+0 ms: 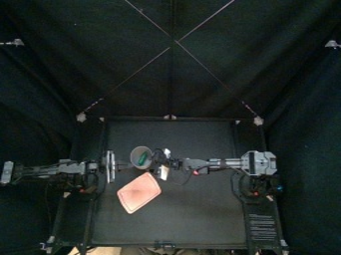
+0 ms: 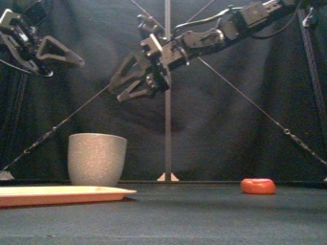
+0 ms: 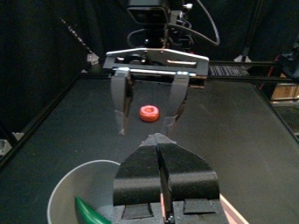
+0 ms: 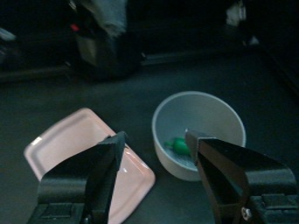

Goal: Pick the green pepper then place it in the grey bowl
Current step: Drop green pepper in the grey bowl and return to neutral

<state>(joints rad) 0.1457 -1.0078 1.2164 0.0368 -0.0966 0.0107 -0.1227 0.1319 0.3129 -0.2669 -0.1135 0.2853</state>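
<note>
The scene was dim; overhead light laid a pale sheen on the surface (image 3: 233, 122), the far curtain (image 1: 80, 60) near black.

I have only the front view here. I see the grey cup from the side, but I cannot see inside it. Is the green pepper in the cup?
Observer: Yes. The right wrist view looks down into the grey cup, and the green pepper lies inside it.
Operator: Thank you. Does the pink tray touch the cup? From here they seem very close together.
Observer: No. In the top view the pink tray lies apart from the cup, nearer to the table's front edge.
</note>
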